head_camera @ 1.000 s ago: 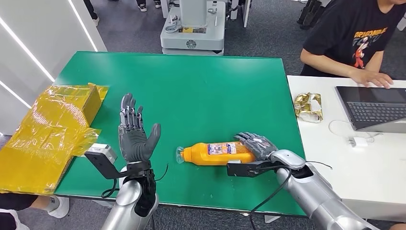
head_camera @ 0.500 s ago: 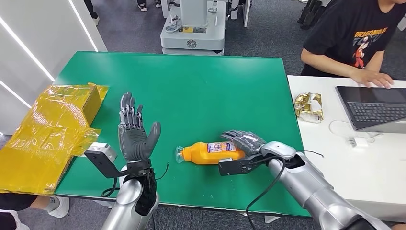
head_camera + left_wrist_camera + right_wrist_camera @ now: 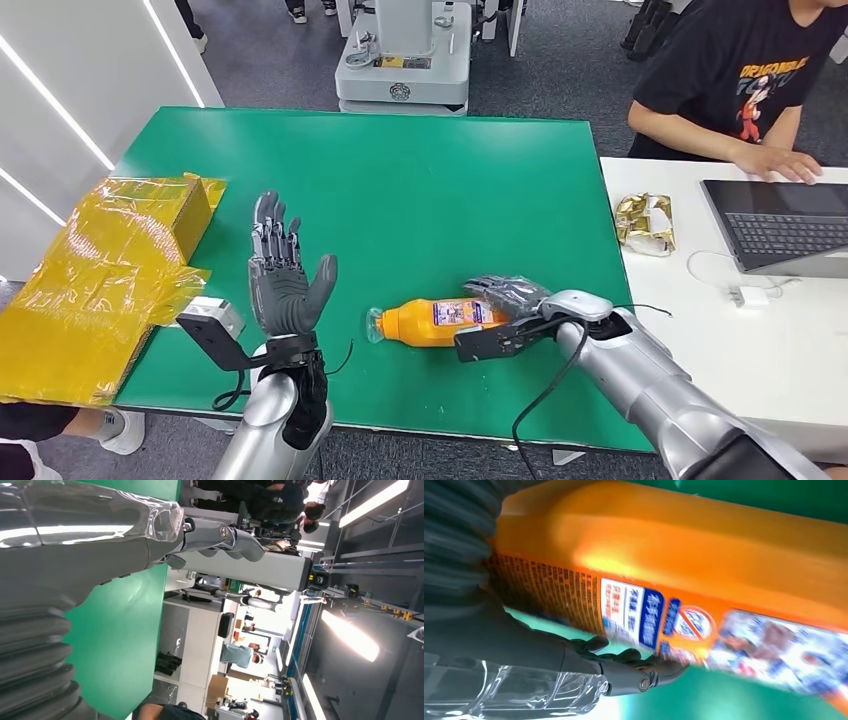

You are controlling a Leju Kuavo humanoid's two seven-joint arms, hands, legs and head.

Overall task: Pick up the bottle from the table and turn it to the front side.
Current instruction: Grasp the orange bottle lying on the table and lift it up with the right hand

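Lying on its side near the front edge of the green table [image 3: 420, 180], the orange plastic bottle [image 3: 432, 322] with a printed label is pointing its clear cap toward the robot's left. The right hand [image 3: 510, 297] is holding its dark fingers [image 3: 492, 288] open over the bottle's base end, not gripping it; in the right wrist view the bottle's label [image 3: 684, 625] is showing close up, with the thumb [image 3: 624, 667] sitting under it. The left hand [image 3: 285, 275] is standing upright over the table, well apart from the bottle, palm open and fingers spread, holding nothing. A crumpled yellow plastic-wrapped box [image 3: 110, 270] is resting at the table's left edge. On the white desk [image 3: 760, 350] beside the table, a person in a black shirt [image 3: 745, 75] is resting a hand by a laptop [image 3: 780, 225], with a gold foil wrapper [image 3: 645, 222] lying near.
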